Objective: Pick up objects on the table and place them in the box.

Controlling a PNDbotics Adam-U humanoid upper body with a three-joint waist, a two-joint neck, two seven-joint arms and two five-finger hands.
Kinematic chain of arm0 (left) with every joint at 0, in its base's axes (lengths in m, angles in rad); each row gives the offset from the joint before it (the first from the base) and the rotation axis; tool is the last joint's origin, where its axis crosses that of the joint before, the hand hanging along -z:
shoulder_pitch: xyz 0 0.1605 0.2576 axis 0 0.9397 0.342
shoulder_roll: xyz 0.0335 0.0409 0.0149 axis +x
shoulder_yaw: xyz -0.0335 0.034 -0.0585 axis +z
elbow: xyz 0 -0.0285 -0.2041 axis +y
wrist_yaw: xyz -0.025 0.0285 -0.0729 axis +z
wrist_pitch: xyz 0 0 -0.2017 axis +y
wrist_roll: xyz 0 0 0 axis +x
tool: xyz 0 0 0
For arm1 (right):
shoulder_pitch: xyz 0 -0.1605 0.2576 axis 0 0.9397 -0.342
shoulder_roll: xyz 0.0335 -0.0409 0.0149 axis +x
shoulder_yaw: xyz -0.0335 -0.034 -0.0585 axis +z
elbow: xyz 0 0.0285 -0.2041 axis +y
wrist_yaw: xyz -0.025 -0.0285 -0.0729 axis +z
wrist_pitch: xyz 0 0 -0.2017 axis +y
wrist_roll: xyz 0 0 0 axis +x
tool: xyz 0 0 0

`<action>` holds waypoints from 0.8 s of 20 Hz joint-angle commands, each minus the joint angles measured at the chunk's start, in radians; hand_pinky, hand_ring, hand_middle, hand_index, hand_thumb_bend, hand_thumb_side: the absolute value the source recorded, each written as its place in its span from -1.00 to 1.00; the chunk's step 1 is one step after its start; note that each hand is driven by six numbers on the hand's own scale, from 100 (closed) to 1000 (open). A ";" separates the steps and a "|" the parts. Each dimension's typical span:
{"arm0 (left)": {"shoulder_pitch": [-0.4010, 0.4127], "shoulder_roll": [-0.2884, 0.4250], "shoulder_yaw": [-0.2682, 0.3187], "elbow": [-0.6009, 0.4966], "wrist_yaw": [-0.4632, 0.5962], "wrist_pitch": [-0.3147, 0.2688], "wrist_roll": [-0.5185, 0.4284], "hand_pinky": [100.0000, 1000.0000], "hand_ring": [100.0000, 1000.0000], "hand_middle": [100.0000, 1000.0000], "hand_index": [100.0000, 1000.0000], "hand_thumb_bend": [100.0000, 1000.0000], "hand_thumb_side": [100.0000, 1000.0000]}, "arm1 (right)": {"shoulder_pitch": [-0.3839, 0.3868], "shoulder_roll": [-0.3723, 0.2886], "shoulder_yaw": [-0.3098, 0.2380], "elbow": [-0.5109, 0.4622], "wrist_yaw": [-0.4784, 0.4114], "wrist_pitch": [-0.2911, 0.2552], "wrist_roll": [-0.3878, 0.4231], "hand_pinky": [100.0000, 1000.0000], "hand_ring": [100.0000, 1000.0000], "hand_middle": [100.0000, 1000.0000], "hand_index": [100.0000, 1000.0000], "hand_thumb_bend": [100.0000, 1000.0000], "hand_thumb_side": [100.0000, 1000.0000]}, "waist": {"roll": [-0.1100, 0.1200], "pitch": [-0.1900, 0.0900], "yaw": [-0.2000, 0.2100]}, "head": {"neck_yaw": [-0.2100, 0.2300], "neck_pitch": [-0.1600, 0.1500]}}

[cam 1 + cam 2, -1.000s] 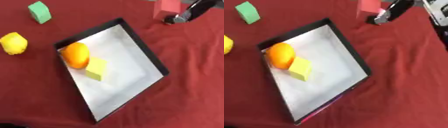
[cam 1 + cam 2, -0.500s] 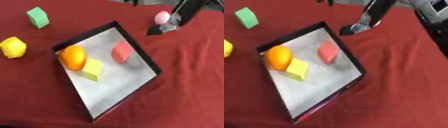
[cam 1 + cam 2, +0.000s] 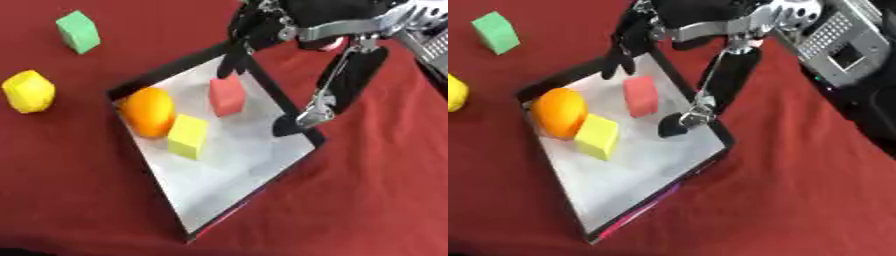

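The box (image 3: 289, 105) is a shallow black-rimmed tray with a pale floor, lying askew on the red cloth. Inside it lie an orange (image 3: 147, 112), a yellow-green block (image 3: 188, 136) and a red block (image 3: 227, 96). Outside, to the left, sit a green cube (image 3: 78, 31) and a yellow lemon-like thing (image 3: 28, 91). My right hand (image 3: 306, 22) hangs over the tray's far right corner, open and holding nothing. One fingertip (image 3: 233, 62) is just above the red block, and another finger (image 3: 337, 90) reaches down to the right rim. A bit of pink (image 3: 332, 45) shows behind the hand. My left hand is out of sight.
Red cloth (image 3: 367, 200) covers the whole table. My right forearm (image 3: 842, 40), with its grey perforated panel, comes in from the upper right corner.
A second ago my right hand held the red block beyond the tray; it let it go into the tray and now spreads open above the tray's far corner. The camera has shifted too.
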 commanded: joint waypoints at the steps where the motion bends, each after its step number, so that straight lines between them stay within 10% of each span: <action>1: -0.014 0.029 0.005 -0.012 -0.006 -0.001 -0.006 0.21 0.67 0.30 0.43 -0.49 0.17 | -0.003 -0.035 -0.037 0.011 0.006 -0.207 0.214 0.63 0.43 0.12 0.63 -0.20 -0.21 | 0.011 -0.023 0.001 | 0.006 0.000; 16: -0.017 0.031 0.006 -0.010 -0.007 0.001 -0.003 0.21 0.67 0.29 0.43 -0.48 0.16 | 0.127 -0.153 -0.307 0.148 -0.101 -0.015 -0.002 0.66 0.38 0.12 0.64 -1.00 -0.72 | 0.014 -0.013 -0.004 | 0.033 -0.008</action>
